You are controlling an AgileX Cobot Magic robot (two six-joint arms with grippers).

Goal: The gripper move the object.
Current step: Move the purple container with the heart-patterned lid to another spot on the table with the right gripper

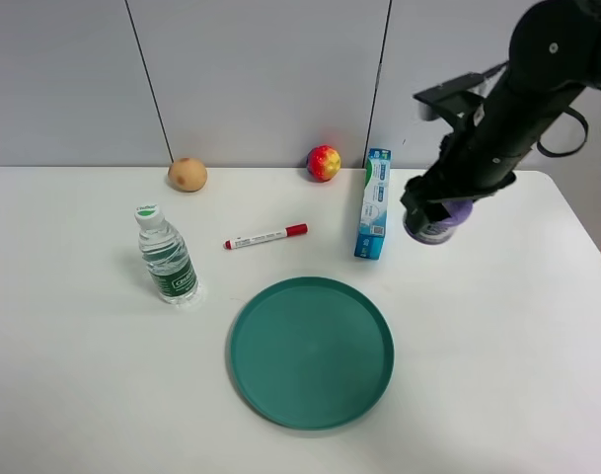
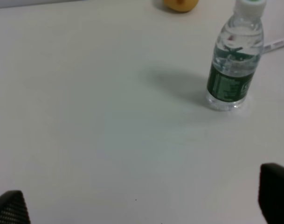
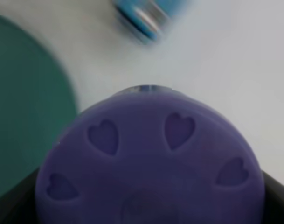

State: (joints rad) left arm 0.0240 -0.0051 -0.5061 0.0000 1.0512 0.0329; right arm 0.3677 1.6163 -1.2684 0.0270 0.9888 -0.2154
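Observation:
My right gripper (image 1: 436, 215) is shut on the small jar (image 1: 435, 227) and holds it above the table, to the right of the blue box. The jar's purple lid (image 3: 151, 158), with heart shapes pressed into it, fills the right wrist view, with black jaw edges at both sides. The teal plate (image 1: 311, 352) lies at the table's front middle, left of and nearer than the jar; its edge shows in the right wrist view (image 3: 25, 102). My left gripper (image 2: 142, 205) shows only two black fingertips set far apart over bare table, empty.
A white-capped water bottle (image 1: 166, 256) stands at the left, also in the left wrist view (image 2: 235, 60). A red-capped marker (image 1: 265, 236), a blue box (image 1: 374, 204), a red-yellow apple (image 1: 323, 163) and a brown round fruit (image 1: 187, 175) lie toward the back wall.

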